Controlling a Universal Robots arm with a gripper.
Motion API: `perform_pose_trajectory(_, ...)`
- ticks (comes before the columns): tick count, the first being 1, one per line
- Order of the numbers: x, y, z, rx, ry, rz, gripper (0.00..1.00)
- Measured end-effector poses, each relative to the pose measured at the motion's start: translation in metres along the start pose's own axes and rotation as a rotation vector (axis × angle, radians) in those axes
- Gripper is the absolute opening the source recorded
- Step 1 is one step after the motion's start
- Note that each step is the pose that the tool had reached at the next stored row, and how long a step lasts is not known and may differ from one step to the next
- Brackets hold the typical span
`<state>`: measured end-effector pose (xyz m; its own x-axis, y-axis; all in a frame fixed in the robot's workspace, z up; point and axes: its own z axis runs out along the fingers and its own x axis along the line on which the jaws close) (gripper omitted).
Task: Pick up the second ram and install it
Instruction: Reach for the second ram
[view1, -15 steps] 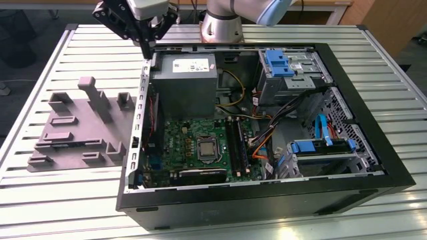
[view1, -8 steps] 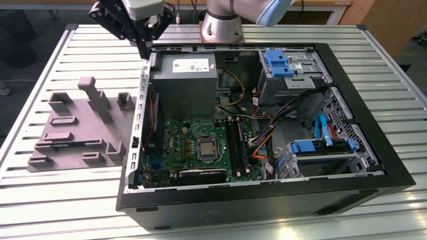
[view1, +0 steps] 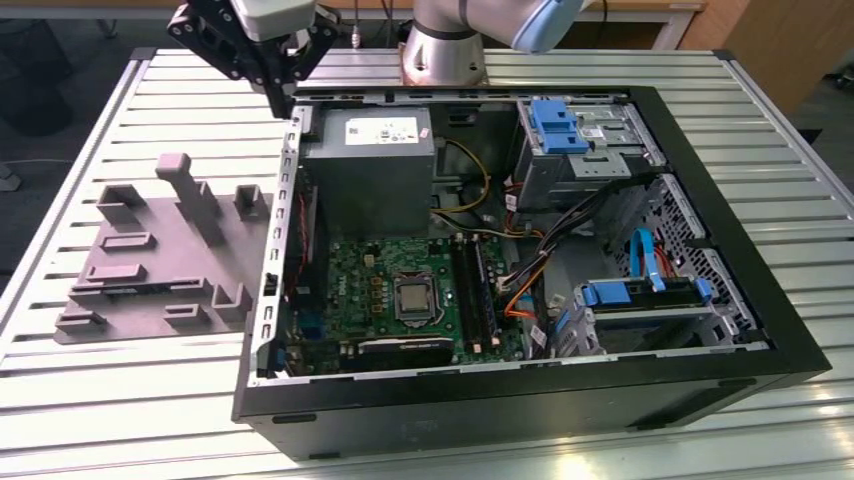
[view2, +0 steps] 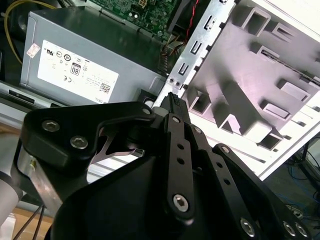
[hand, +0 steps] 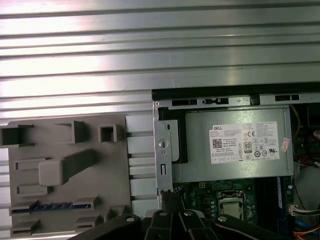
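My gripper (view1: 280, 104) hangs above the table just outside the far corner of the open computer case (view1: 534, 400), on the exterior view's left. It looks shut, with nothing between its fingertips, and its dark links show in both wrist views (view2: 172, 98) (hand: 167, 197). The second ram (hand: 50, 206) appears as a thin strip with bluish marks, standing edge-on in a slot of the grey holder plate (hand: 65, 145). It lies apart from the gripper. The motherboard's long black memory slots (view1: 474, 290) run beside the processor socket (view1: 414, 298).
The grey power supply (view1: 367, 150) fills the case's far corner near the gripper. Blue drive bays (view1: 561, 125) and loose cables (view1: 574, 240) occupy the exterior view's right. The holder plate (view1: 160, 255) has upright blocks. The ribbed metal table (view1: 134, 420) surrounds everything.
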<state>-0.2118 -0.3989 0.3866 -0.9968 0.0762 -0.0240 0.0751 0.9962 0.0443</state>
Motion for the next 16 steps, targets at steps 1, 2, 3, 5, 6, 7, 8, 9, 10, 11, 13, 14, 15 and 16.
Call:
perform_pose_trajectory(1, 0.0009, -0.0001, 0.0000, 0.0000, 0.0000, 0.000, 0.11)
perform_pose_trajectory(2, 0.0018, -0.0001, 0.0000, 0.0000, 0.0000, 0.000, 0.11)
perform_pose_trajectory(3, 0.0025, -0.0002, 0.0000, -0.0001, 0.0000, 0.000, 0.11)
perform_pose_trajectory(5, 0.0030, -0.0002, 0.0000, 0.0000, 0.0000, 0.000, 0.11)
perform_pose_trajectory(6, 0.0031, -0.0002, 0.0000, 0.0000, 0.0000, 0.000, 0.11)
perform_pose_trajectory(7, 0.0031, -0.0002, 0.0000, 0.0000, 0.0001, 0.000, 0.11)
perform_pose_trajectory(8, 0.0032, -0.0003, 0.0000, 0.0000, 0.0000, 0.000, 0.11)
perform_pose_trajectory(9, 0.0032, -0.0003, 0.0000, 0.0000, 0.0000, 0.000, 0.11)
perform_pose_trajectory(10, 0.0032, -0.0003, 0.0000, 0.0000, 0.0000, 0.000, 0.11)
perform_pose_trajectory(11, 0.0032, -0.0002, 0.0000, 0.0000, 0.0000, 0.000, 0.11)
perform_pose_trajectory(13, 0.0033, -0.0002, 0.0000, 0.0000, 0.0000, 0.000, 0.11)
perform_pose_trajectory(14, 0.0034, -0.0003, -0.0001, 0.0000, 0.0000, 0.000, 0.11)
perform_pose_trajectory(15, 0.0038, -0.0003, 0.0000, 0.0000, 0.0000, 0.000, 0.11)
perform_pose_trajectory(16, 0.0043, -0.0004, -0.0001, 0.0000, 0.0000, 0.000, 0.11)
